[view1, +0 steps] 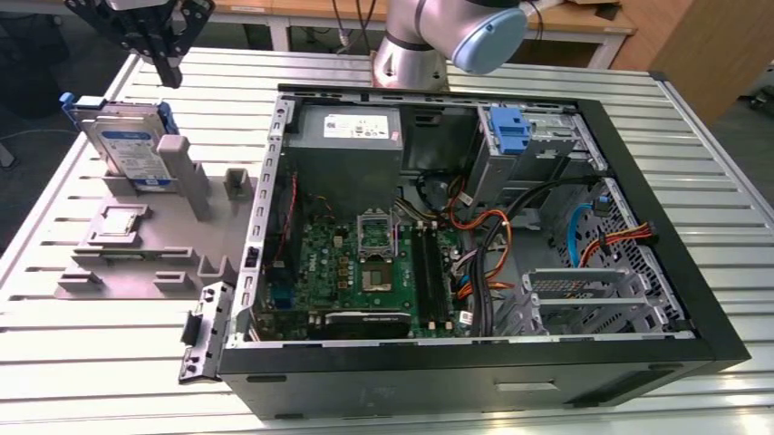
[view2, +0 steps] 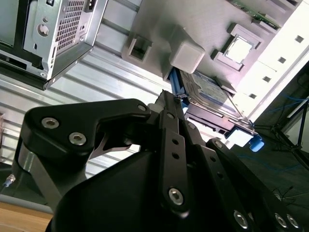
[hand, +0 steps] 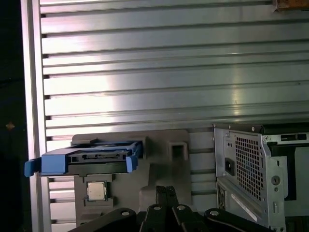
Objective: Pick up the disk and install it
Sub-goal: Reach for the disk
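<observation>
Pincer (view1: 169, 77) closed, holding nothing, near above upright disk (view1: 127, 145) in holder (view1: 158, 245); pref. open first, centre over top edge.

From my station, the arm (view1: 405, 54) reads as polished silver-grey tubing, with a rounded pale blue cap (view1: 490, 41) closing off its joint. The end effector (view1: 170, 74) is matte black all over, built from flat linkage bars (view2: 87, 130) that taper into slim fingers (view2: 174, 130). In both wrist views, small silver socket-head screws (view2: 175, 195) mark each pivot, set flush in round recesses.
</observation>
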Controlling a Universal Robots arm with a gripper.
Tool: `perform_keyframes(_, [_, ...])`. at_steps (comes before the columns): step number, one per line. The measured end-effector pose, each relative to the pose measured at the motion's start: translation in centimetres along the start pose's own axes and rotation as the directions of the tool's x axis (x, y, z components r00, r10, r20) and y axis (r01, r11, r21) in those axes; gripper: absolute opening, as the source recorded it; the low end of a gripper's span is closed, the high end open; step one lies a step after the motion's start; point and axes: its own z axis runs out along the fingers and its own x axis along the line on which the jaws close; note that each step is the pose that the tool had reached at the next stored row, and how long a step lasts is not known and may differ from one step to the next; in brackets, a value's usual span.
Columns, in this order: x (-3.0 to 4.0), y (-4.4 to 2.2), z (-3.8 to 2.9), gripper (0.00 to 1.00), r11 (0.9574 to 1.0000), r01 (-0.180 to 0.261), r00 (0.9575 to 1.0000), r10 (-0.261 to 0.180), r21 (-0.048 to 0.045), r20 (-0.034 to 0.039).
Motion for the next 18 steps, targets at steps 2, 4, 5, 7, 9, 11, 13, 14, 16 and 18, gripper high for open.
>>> perform_keyframes(2, [0.21,-0.02,0.00,0.10,1.0000,0.000,1.0000,0.000,0.0000,0.0005])
perform_keyframes(4, [0.41,-0.03,0.00,0.10,1.0000,0.000,1.0000,0.000,0.0000,0.0008])
perform_keyframes(5, [0.50,-0.04,0.00,0.10,1.0000,0.000,1.0000,0.000,-0.0001,0.0010])
perform_keyframes(7, [0.69,-0.05,0.00,0.10,1.0000,0.000,1.0000,0.000,-0.0001,0.0014])
perform_keyframes(9, [0.88,-0.07,0.01,0.10,1.0000,0.000,1.0000,0.000,-0.0002,0.0017])
perform_keyframes(11, [1.08,-0.08,0.01,0.10,1.0000,0.000,1.0000,0.000,-0.0002,0.0021])
perform_keyframes(13, [1.27,-0.10,0.01,0.10,1.0000,0.000,1.0000,0.000,-0.0002,0.0024])
perform_keyframes(14, [1.37,-0.10,0.01,0.10,1.0000,0.000,1.0000,0.000,-0.0002,0.0026])
perform_keyframes(16, [1.57,-0.12,0.01,0.10,1.0000,0.000,1.0000,0.000,-0.0003,0.0031])
perform_keyframes(18, [1.77,-0.13,0.01,0.10,1.0000,0.000,1.0000,0.000,-0.0003,0.0035])
